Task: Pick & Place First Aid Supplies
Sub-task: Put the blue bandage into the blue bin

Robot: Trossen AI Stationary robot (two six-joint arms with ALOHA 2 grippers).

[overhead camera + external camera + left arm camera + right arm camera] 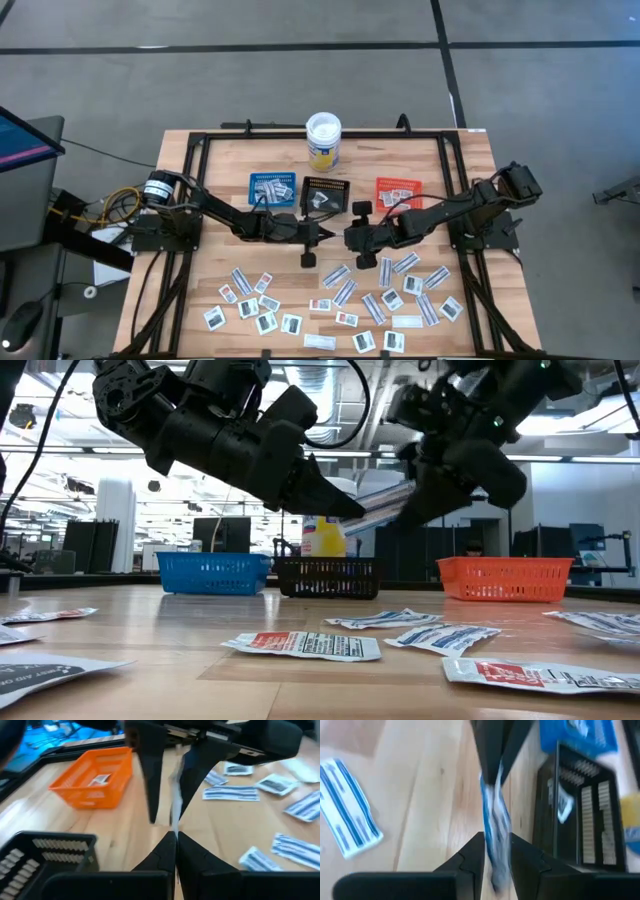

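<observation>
Evidently mid-handover: the two arms meet over the table centre, just in front of the black tray (327, 194), with one narrow white-and-blue strip (495, 827) passing between them.

Left gripper (175, 836): jaws pressed together, pinching the far end of the strip. Right gripper (496, 840): fingers standing slightly apart on either side of the strip; judged to be closing on it, though whether they already touch the paper cannot be told.

Remaining packets (345, 295) lie scattered on the front half of the table. Blue tray (272, 188) already holds several strips, orange tray (398, 192) a few squarish packets.

Next move, as a judgement: right fingers must grip the strip before the left jaws let go, then the right arm carries it to a tray, likely the black one. Risk: the thin paper slips or folds, since only its end is pinched.

View notes:
- High view gives the layout and which arm is which, but the strip is hidden between the grippers.
- Low view shows both grippers raised well above the table, strip bridging them.
- Both wrist views show the gap at the right fingers.
- Left wrist view shows the shut left jaws.
</observation>
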